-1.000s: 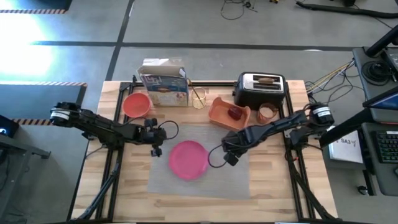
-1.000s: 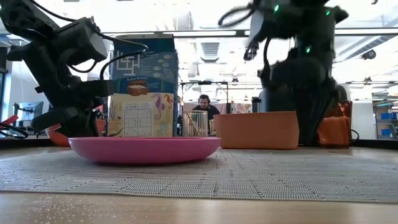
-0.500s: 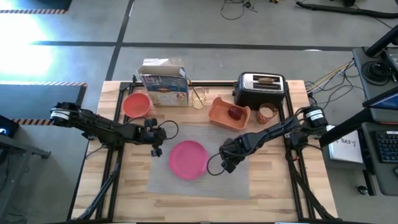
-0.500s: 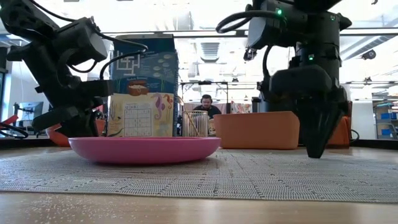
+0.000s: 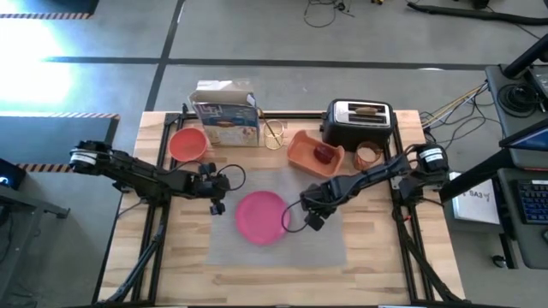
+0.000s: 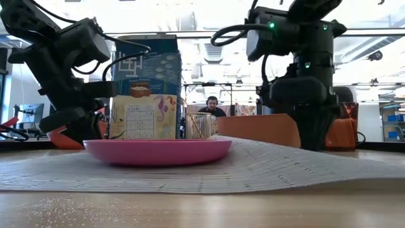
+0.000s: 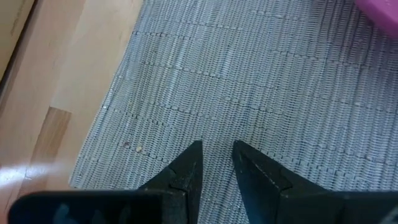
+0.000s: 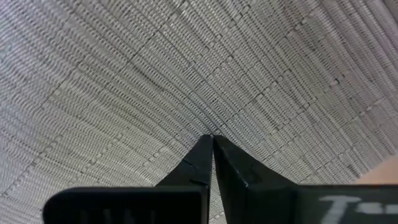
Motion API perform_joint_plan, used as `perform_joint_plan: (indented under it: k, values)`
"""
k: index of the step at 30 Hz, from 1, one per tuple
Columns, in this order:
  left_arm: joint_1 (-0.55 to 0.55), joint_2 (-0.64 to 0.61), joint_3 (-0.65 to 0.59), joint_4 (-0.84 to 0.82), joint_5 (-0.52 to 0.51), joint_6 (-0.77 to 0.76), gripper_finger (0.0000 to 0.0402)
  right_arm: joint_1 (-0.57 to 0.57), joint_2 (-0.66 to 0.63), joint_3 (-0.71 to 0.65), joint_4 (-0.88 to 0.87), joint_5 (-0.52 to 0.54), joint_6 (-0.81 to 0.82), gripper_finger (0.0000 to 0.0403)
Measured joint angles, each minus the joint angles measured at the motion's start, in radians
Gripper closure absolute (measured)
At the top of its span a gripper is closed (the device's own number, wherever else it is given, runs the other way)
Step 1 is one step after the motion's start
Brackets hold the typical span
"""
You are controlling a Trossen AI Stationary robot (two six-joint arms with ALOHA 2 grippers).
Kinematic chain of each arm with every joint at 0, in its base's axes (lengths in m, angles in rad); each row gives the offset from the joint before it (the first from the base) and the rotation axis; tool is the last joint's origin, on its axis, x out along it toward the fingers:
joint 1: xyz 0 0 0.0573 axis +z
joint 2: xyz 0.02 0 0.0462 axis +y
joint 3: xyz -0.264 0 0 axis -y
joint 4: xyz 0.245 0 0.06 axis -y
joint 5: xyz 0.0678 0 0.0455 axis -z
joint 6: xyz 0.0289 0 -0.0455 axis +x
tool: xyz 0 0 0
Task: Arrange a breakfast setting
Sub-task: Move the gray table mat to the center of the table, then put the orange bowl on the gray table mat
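Note:
The grey placemat (image 5: 274,248) lies mid-table with the round pink plate (image 5: 261,216) on it. My right gripper (image 5: 310,221) is shut on the mat just right of the plate; the low view shows the mat (image 6: 266,158) rising toward it. My left gripper (image 5: 216,205) stands slightly open over the mat's left edge (image 7: 124,124); I cannot tell whether it touches. The orange bowl (image 5: 187,143) stands far left and the orange cup (image 5: 368,156) far right. The red apple (image 5: 322,155) lies in the orange tray (image 5: 308,154). The toast (image 5: 366,109) sticks out of the toaster (image 5: 358,122). My right gripper has its shut fingertips on the placemat's weave (image 8: 208,127), in the mat's right half, coming from above and pointing down. The mat bulges up around the tips and lifts off the table there (image 6: 278,142), while its left part stays flat under the plate.
A cereal box (image 5: 224,114) and a clear glass holder (image 5: 274,134) stand at the far edge between the bowl and the tray. Bare wood shows along the near edge (image 5: 274,287). A person (image 6: 209,107) sits in the room beyond.
My right gripper has come down onto the mat right of the plate. The mat's right part has risen into a hump around it; the plate has shifted a little with the mat.

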Motion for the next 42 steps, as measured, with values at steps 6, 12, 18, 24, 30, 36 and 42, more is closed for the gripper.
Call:
perform_joint_plan:
  k: [6,12,18,24,30,36,42]
  values:
    - [0.006,0.0,0.0,-0.031,-0.063,0.014,0.0324,-0.036,0.001,0.0,-0.033,0.019,-0.019,0.0394]
    - [0.044,0.0,0.0,-0.053,-0.098,0.016,0.0324,-0.037,0.002,0.001,-0.072,0.027,-0.017,0.0394]
    - [0.055,0.0,0.002,-0.056,-0.08,0.01,0.0324,-0.037,0.002,0.0,-0.078,0.029,-0.009,0.0394]
    - [0.053,-0.032,0.055,-0.133,0.016,0.007,0.0324,-0.035,-0.04,-0.004,-0.098,0.026,-0.001,0.0394]
    - [0.054,-0.077,0.1,-0.168,0.026,0.022,0.0324,-0.035,-0.096,-0.009,-0.119,0.068,0.01,0.0394]
    - [0.054,-0.121,0.14,-0.293,0.026,0.01,0.0324,-0.034,-0.12,-0.008,-0.125,0.077,0.007,0.0377]
    - [0.054,-0.176,0.151,-0.357,0.025,-0.027,0.0324,-0.034,-0.129,-0.006,-0.125,0.079,-0.017,0.0321]
